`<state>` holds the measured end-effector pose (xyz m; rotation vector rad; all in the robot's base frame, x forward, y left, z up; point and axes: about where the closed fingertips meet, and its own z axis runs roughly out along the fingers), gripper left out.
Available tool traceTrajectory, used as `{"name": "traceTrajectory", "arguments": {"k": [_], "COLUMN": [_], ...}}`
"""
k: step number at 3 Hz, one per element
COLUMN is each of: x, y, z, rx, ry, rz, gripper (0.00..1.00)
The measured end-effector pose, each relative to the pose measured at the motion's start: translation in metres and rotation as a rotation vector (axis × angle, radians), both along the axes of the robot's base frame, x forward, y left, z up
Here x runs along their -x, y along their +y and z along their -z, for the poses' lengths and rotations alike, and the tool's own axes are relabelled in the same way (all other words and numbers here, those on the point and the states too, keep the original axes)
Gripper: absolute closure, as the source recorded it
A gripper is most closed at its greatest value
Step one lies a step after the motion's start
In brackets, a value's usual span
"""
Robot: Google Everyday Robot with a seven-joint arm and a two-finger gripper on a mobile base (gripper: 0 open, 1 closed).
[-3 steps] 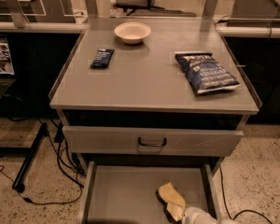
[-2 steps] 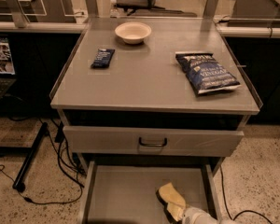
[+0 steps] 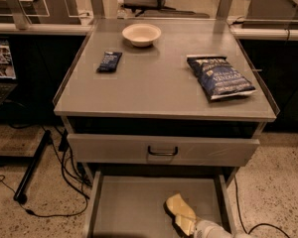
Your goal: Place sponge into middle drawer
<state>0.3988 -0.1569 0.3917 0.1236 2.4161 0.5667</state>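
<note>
Camera view: claw [image 3: 187, 227] cut off at bottom edge, against sponge [image 3: 174, 205] in middle drawer [image 3: 124, 207]; grip cannot tell.

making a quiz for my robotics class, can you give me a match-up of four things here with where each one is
1 bowl
2 chip bag
3 sponge
4 hand

a right side of the cabinet top
b inside the open drawer
c at the bottom edge, next to the sponge
d back of the cabinet top

Pairs: 1-d, 2-a, 3-b, 4-c
</note>
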Motion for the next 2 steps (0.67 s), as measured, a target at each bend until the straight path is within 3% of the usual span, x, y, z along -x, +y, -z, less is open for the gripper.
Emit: {"name": "traceTrajectory", "arguments": {"k": [1,2], "x": [0.0000,0.0000], "y": [0.0000,0.0000], "z": [0.0000,0.0000], "rx": [0.000,0.000], "ry": [0.000,0.000], "rz": [0.000,0.000], "gripper": [0.00,0.00]}}
